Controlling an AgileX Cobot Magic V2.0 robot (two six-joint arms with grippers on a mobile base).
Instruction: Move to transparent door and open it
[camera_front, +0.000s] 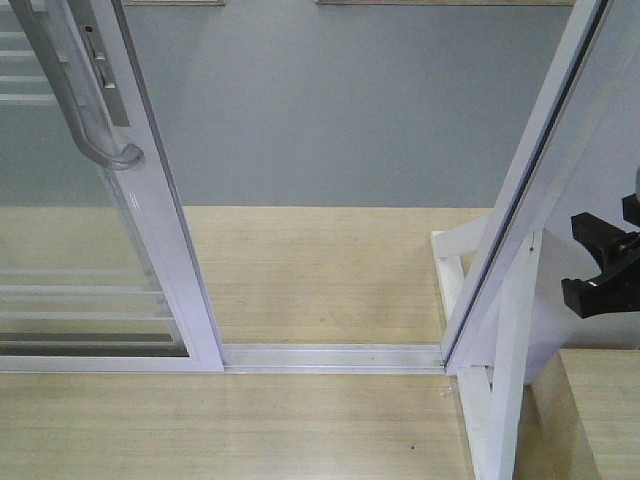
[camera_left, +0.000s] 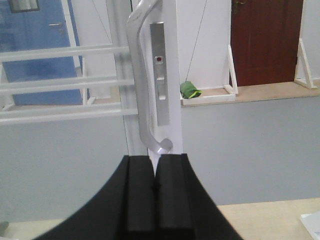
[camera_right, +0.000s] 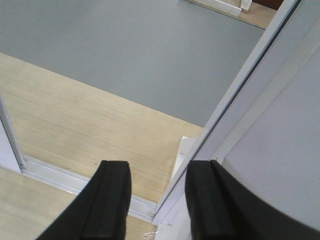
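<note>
Glass door (camera_front: 70, 240) w/ white frame stands at left, slid aside, leaving a wide gap to the white jamb at right. Thin horizontal white bars cross the glass. Curved grey handle (camera_left: 141, 75) runs vertically on frame, beside a lock plate (camera_left: 160, 75) w/ red dot.

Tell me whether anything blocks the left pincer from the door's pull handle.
Nothing visible does. In the left wrist view the left pincer, jaws together, sits just below the curved lower end of the grey pull handle on the transparent door, with only open air between them.
</note>
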